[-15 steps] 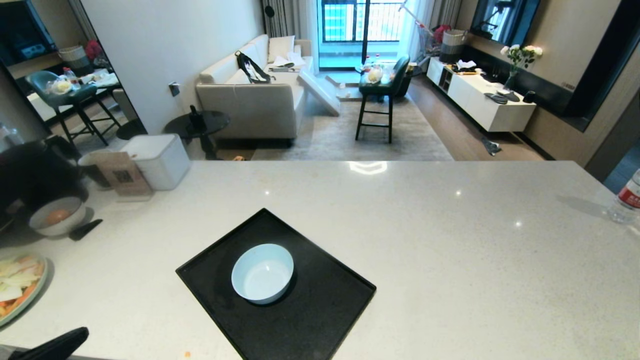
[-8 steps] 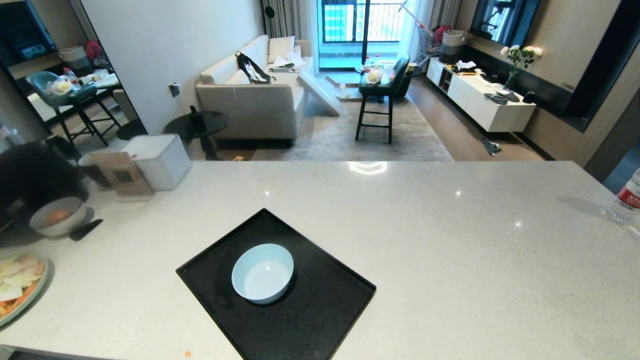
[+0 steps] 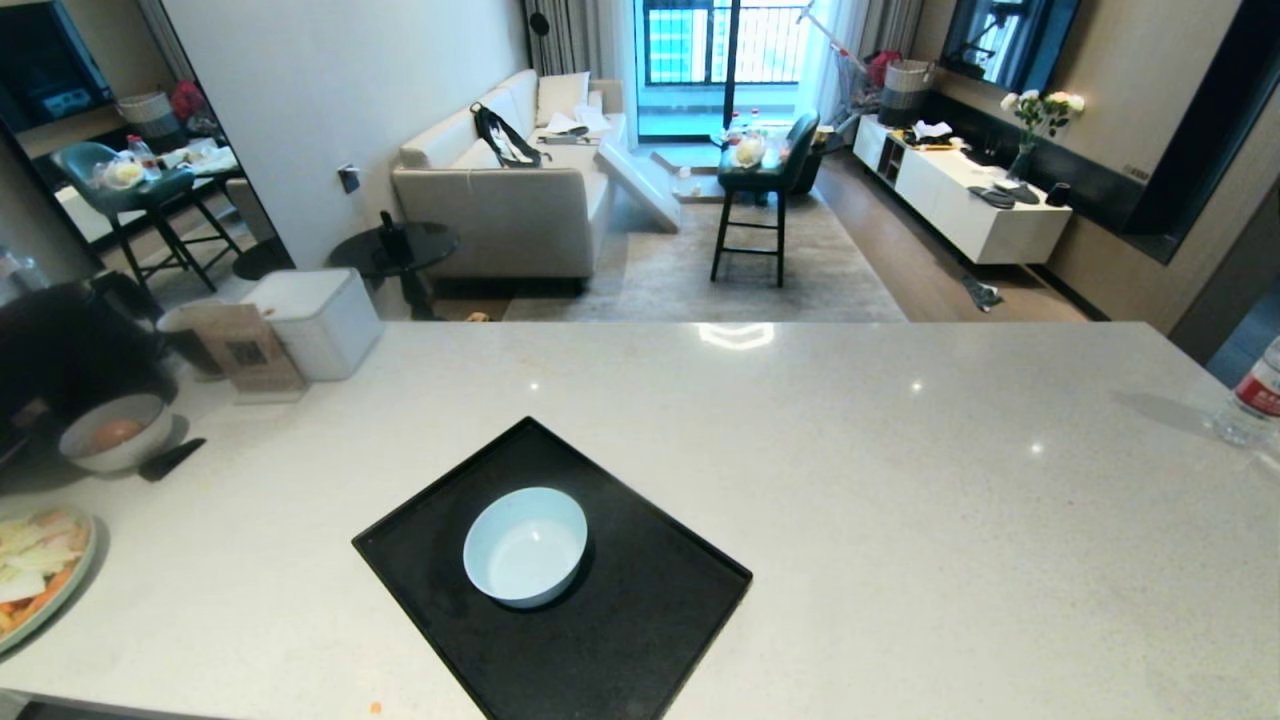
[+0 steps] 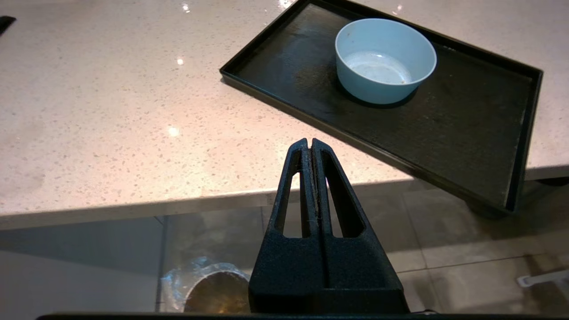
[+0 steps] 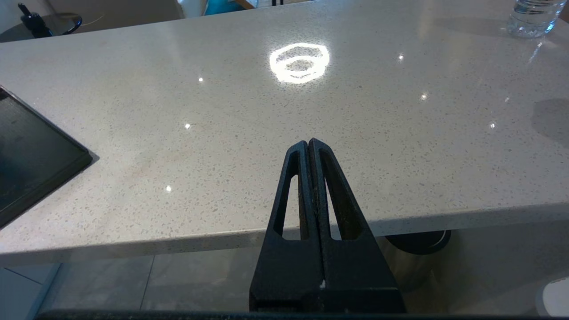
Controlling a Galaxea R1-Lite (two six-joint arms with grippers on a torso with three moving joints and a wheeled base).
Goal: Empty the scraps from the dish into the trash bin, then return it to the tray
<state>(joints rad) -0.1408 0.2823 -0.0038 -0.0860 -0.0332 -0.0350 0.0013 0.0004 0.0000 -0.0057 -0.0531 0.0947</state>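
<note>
the dish sits empty, upright on the tray at lower centre; both the left gripper and right gripper are pressed together, holding nothing, so just park clear of the table.

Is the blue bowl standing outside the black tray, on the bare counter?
No. In the head view the bowl stands upright inside the black tray, with the tray's floor showing all around it.

You see a pale blue-white glossy dish on a matte-black tray. The countertop is off-white with fine speckles. Both the left gripper and the right gripper are black. The trash bin shows shiny metal under clear liner.
</note>
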